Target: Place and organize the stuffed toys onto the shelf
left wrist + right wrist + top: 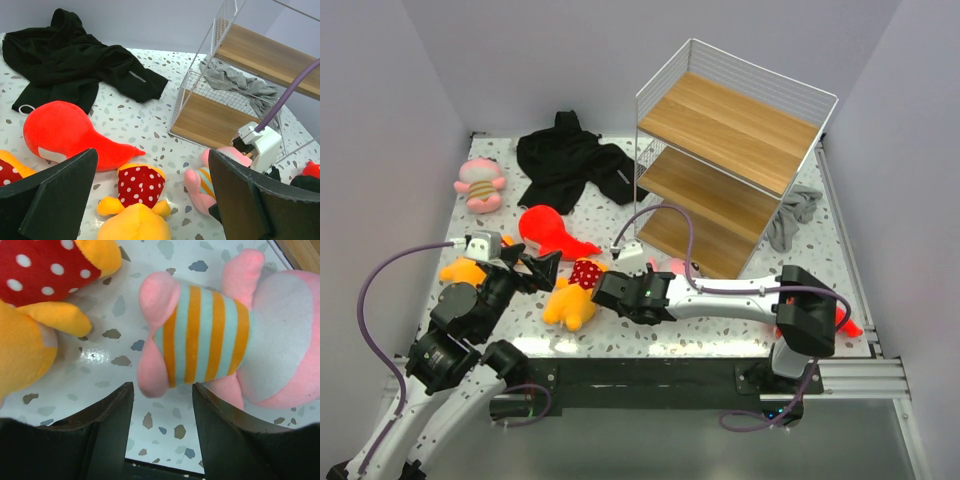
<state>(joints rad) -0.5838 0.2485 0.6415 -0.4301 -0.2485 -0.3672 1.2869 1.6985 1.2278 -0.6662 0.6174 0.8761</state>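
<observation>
The shelf (730,150) stands at the back right, its boards bare. An orange-yellow stuffed toy (572,300) with a polka-dot bib lies at the table's front middle, and my open left gripper (535,268) hovers just left of it. In the left wrist view its fingers (60,195) straddle that toy (135,215). My right gripper (162,410) is open and holds nothing. A pink striped toy (210,340) lies just beyond its tips. A red fish toy (550,232), a second pink toy (480,183) and another orange toy (463,270) lie at the left.
A black garment (570,160) lies at the back beside the shelf. A grey cloth (795,215) is bunched at the shelf's right foot. Another red toy (847,325) peeks out behind the right arm's base. Walls close in the table on three sides.
</observation>
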